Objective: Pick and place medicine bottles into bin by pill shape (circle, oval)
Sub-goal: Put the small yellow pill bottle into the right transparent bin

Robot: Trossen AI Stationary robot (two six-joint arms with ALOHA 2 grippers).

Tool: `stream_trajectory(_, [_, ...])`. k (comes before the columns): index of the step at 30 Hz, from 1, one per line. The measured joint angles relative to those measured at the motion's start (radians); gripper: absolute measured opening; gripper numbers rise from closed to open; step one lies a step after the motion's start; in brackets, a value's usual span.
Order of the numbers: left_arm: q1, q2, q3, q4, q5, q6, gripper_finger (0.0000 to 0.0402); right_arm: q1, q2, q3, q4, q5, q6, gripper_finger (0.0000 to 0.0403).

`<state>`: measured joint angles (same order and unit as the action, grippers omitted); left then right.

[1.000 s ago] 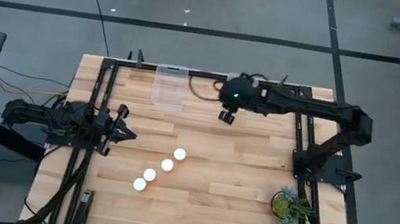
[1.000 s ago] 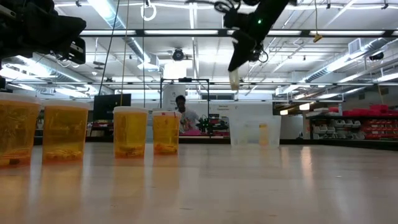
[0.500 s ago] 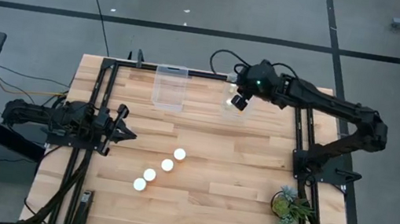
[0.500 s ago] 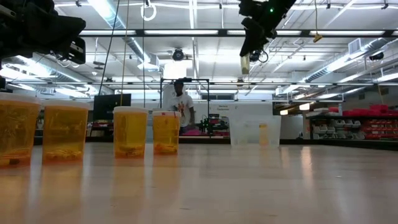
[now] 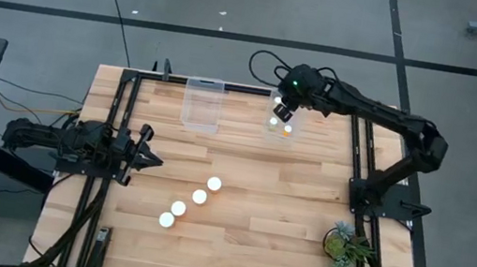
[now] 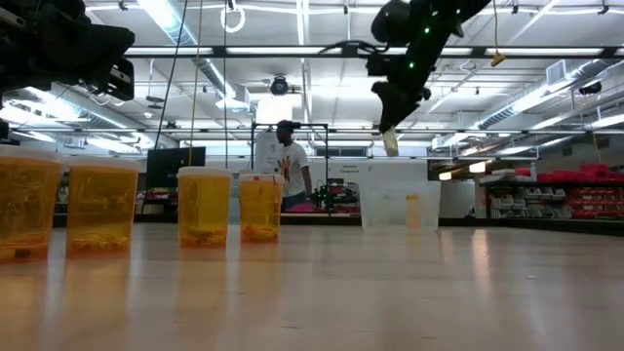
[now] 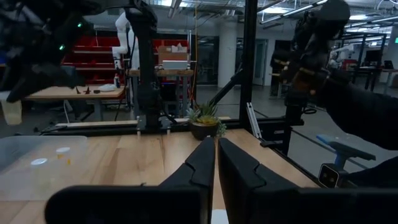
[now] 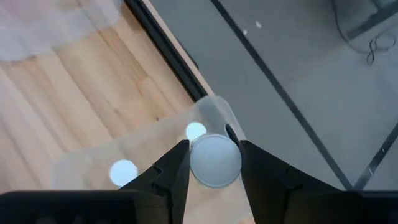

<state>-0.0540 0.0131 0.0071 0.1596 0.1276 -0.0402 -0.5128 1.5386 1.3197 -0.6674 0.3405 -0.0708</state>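
- Holding a white-capped medicine bottle (image 8: 214, 160) between its two fingers, the right gripper (image 5: 279, 113) hung above the clear bin (image 5: 279, 125) at the far edge of the table (image 5: 286, 197).
- Inside that bin, three other white caps (image 8: 124, 172) were visible through the plastic.
- A second clear bin (image 5: 202, 103) stood just to the left of it along the same edge.
- Four amber bottles (image 6: 205, 207) with white caps stood in a diagonal row (image 5: 189, 202) near the table's middle, well apart from both bins.
- The left gripper (image 5: 146, 159) waited over the table's left side, fingers pressed together and holding nothing.
- A person (image 6: 289, 171) stood in the room behind the table.
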Motion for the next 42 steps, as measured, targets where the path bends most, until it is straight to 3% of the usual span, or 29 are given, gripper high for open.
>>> stream_trajectory(19, [0.0,0.0,0.0,0.0,0.0,0.0,0.0024,-0.077,0.196,0.0,-0.008,-0.061,0.067,0.0141])
stream_trajectory(24, [0.0,0.0,0.0,0.0,0.0,0.0,0.0028,-0.082,0.202,-0.029,0.024,-0.082,0.075,0.0141])
stream_trajectory(34, [0.0,0.0,0.0,0.0,0.0,0.0,0.0033,-0.113,0.178,-0.212,0.196,-0.111,0.068,0.0141])
stream_trajectory(42, [0.0,0.0,0.0,0.0,0.0,0.0,0.0026,-0.118,0.178,-0.228,0.277,-0.122,0.063,0.0141])
